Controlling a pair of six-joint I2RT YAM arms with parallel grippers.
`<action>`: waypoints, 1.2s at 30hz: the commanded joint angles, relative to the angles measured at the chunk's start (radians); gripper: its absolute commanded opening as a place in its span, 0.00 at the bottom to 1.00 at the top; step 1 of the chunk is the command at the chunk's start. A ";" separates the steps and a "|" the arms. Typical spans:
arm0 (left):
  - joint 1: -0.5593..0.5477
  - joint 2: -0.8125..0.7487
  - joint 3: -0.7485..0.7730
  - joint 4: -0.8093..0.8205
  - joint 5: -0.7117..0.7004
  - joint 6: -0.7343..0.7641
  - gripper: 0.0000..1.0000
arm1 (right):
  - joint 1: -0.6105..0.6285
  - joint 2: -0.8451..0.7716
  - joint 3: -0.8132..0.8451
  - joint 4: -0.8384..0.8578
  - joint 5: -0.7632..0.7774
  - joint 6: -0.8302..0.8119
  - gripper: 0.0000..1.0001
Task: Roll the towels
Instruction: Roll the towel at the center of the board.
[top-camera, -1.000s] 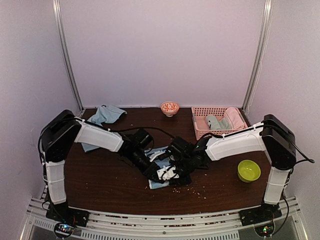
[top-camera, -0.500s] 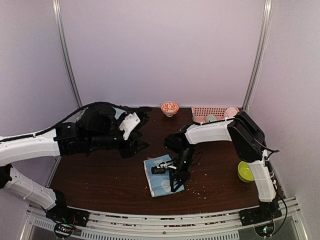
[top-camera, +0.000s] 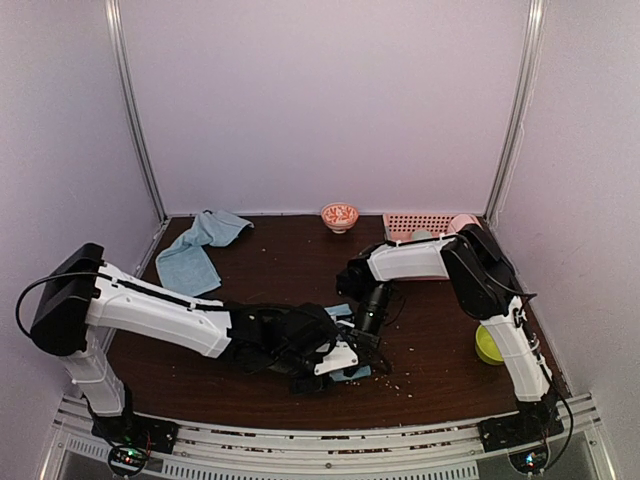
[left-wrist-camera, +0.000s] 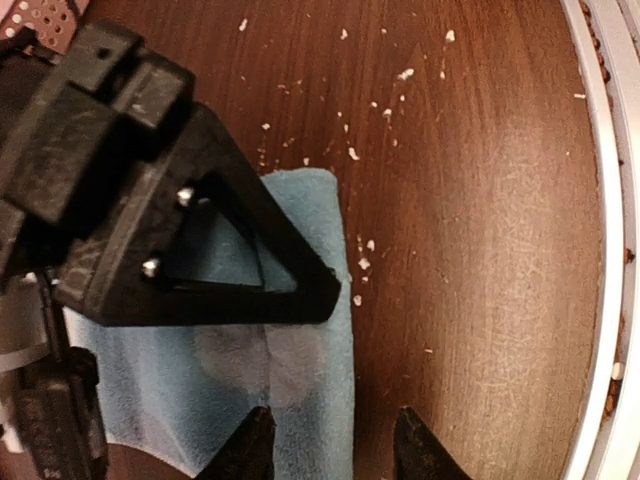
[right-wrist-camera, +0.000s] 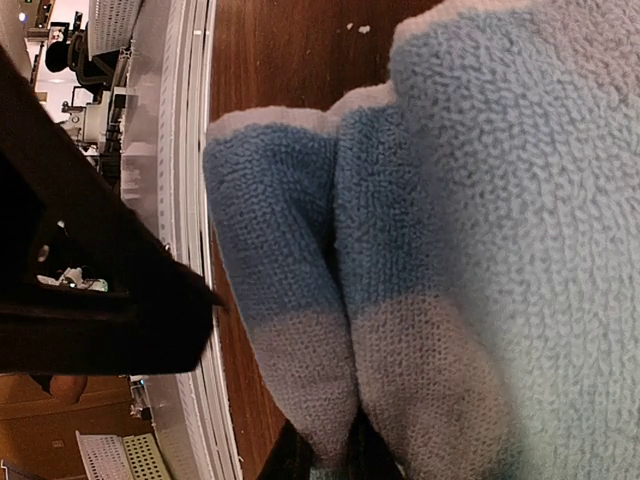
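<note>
Since 0.5 s ago the left arm has dropped from its raised pose at the back left. It now lies low across the front of the tabletop (top-camera: 250, 290), with the left gripper (top-camera: 345, 362) at the spotted towel (top-camera: 352, 374). That move has uncovered the plain towel (top-camera: 195, 258), which lies crumpled at the back left corner. The spotted towel was partly covered by the right gripper then. It is now mostly hidden under the 2 grippers, at the front centre of the tabletop.

In the left wrist view the left gripper is open. 1 of its fingers (left-wrist-camera: 250, 445) is over the blue cloth and the other over bare wood, with the towel's edge between them, and it holds nothing. A black finger (left-wrist-camera: 250, 305) of the right gripper (top-camera: 362, 335) rests on the same towel just ahead.

In the right wrist view 2 ridges of the cloth (right-wrist-camera: 500, 200) run down into the narrow gap at the right gripper's tips, which look closed on a fold.

Pale crumbs (left-wrist-camera: 352, 154) dot the wood beside the towel. A pink basket (top-camera: 420, 222) stands at the back right, a small bowl (top-camera: 340, 214) stands left of it, and a lime-green bowl (top-camera: 484, 348) shows behind the right arm.
</note>
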 joint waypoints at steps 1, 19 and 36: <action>0.005 0.056 0.033 0.045 0.028 0.020 0.40 | 0.005 0.053 -0.033 0.034 0.107 0.013 0.00; 0.006 0.159 0.018 0.130 -0.082 0.021 0.20 | 0.005 0.021 -0.037 0.037 0.080 0.008 0.00; 0.125 0.234 0.174 -0.158 0.494 -0.070 0.00 | -0.208 -0.503 0.179 0.008 0.078 0.120 0.48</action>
